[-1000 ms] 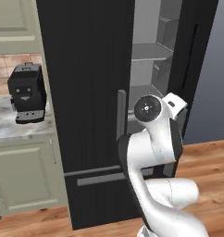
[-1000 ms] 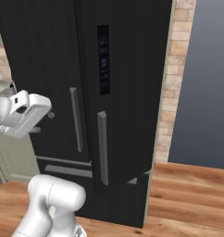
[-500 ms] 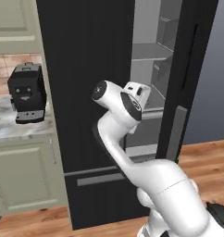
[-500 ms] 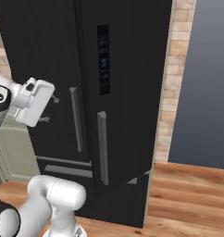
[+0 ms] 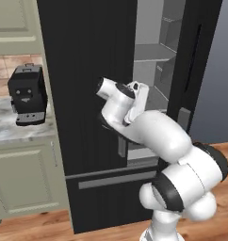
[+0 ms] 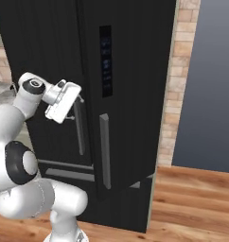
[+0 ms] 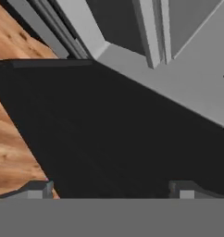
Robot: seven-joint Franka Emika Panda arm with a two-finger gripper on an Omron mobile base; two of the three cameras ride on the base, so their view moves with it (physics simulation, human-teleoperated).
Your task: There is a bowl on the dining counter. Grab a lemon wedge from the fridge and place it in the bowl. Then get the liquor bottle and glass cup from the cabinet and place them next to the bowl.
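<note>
The black fridge (image 5: 87, 70) stands with its right door (image 5: 196, 56) swung open, and grey shelves (image 5: 153, 52) show inside. My gripper (image 7: 114, 190) is open with nothing between its fingertips. It hovers at mid height in front of the inner edge of the shut left door, beside the opening. The white hand (image 5: 134, 101) also appears from the other side (image 6: 64, 101), near the door handles (image 6: 104, 149). In the hand view the black door surface (image 7: 109, 139) lies close below grey fridge walls (image 7: 178, 69). The lemon wedge, bowl, liquor bottle and glass cup are out of view.
A black coffee machine (image 5: 25, 94) sits on the marble counter (image 5: 7, 134) left of the fridge, above pale cabinet doors (image 5: 26, 183). A brick wall (image 6: 182, 71) flanks the fridge on the right. Wooden floor (image 6: 192, 198) lies open in front.
The hand has moved forward, closer to the fridge, to the edge of the shut door. The arm has folded lower and bulkier in front of the fridge. The jaws stayed open.
</note>
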